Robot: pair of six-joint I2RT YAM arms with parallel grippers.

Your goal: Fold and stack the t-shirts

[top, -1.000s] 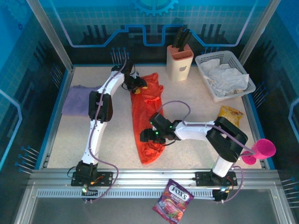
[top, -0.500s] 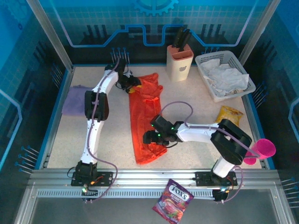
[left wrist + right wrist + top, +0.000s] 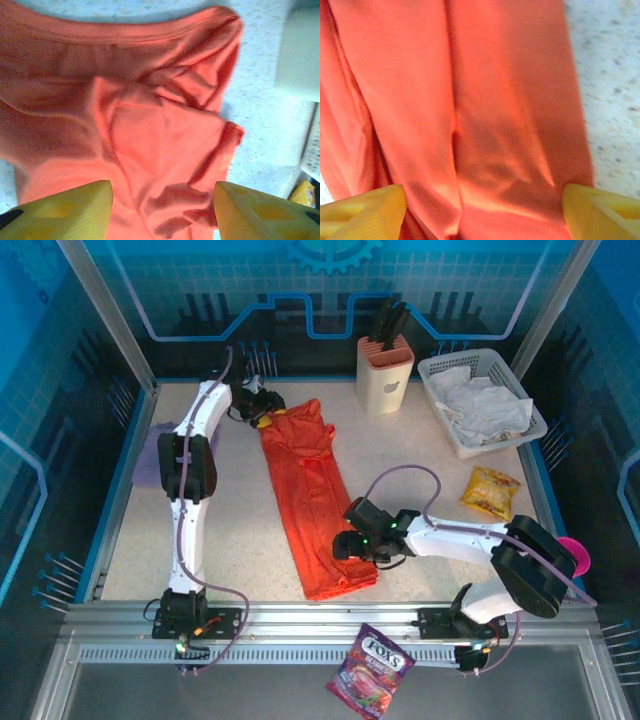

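The left gripper [image 3: 264, 417] is hovering with its yellow fingers [image 3: 65, 210] spread over the rumpled far end of the orange-red t-shirt [image 3: 312, 502]. The right gripper [image 3: 347, 546] is gaping wide too, its fingers [image 3: 605, 212] straddling the smoother near end. The shirt is lying as a long, narrow strip, slanting across the table [image 3: 240, 530] from far left toward near centre. The lavender t-shirt [image 3: 150, 455] is resting by the left wall. Since a second ago the strip has been drawn straighter and flatter, and the two claws have been moving apart.
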